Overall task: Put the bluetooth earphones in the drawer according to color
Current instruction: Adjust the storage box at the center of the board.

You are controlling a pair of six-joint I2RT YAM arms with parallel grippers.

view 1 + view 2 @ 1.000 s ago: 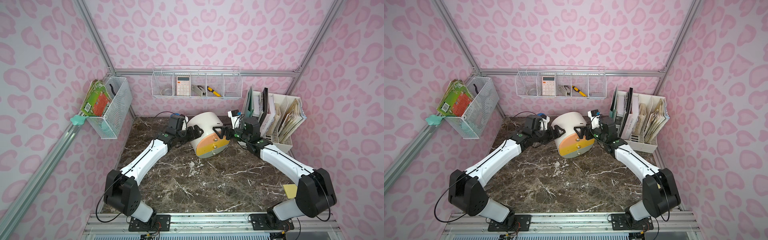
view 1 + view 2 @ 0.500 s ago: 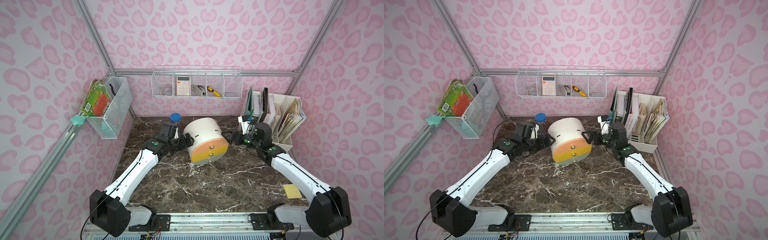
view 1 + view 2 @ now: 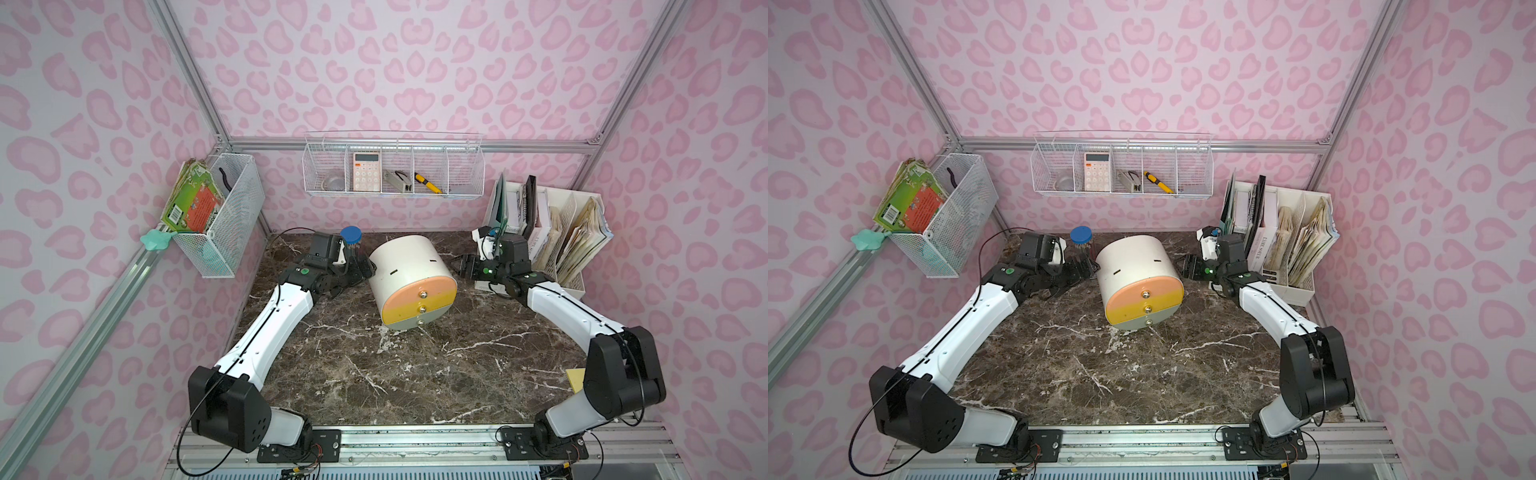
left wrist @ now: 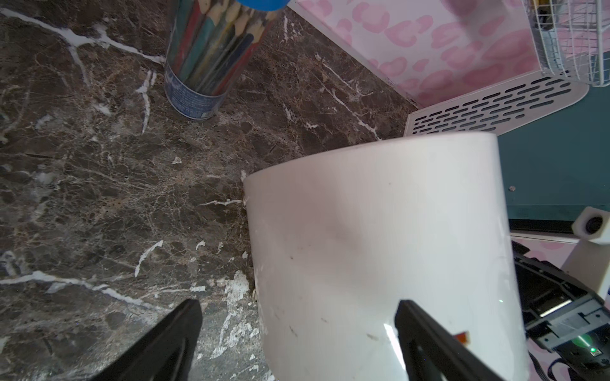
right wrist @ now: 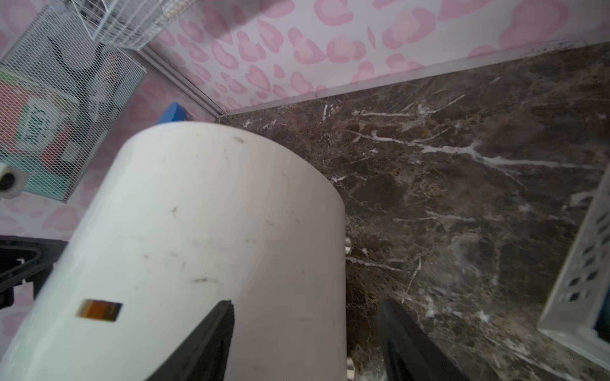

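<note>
Left gripper (image 4: 297,303): fingers spread, holding nothing
Right gripper (image 5: 305,303): fingers spread, holding nothing
White arch-topped cabinet with peach, yellow, grey-green drawers (image 3: 405,266): between both grippers, drawers shut

Recorded on the drawer (image 3: 409,266), frame centre: white shell, fronts banded peach, yellow, pale grey-green. On the worktop (image 3: 415,374): dark brown marble, white veining. On the walls (image 3: 374,62): pale pink with darker pink blotch print. On the pencil tub (image 3: 350,236): blue lid. On the left arm (image 3: 270,328) and right arm (image 3: 569,307): white links, black joints.
</note>
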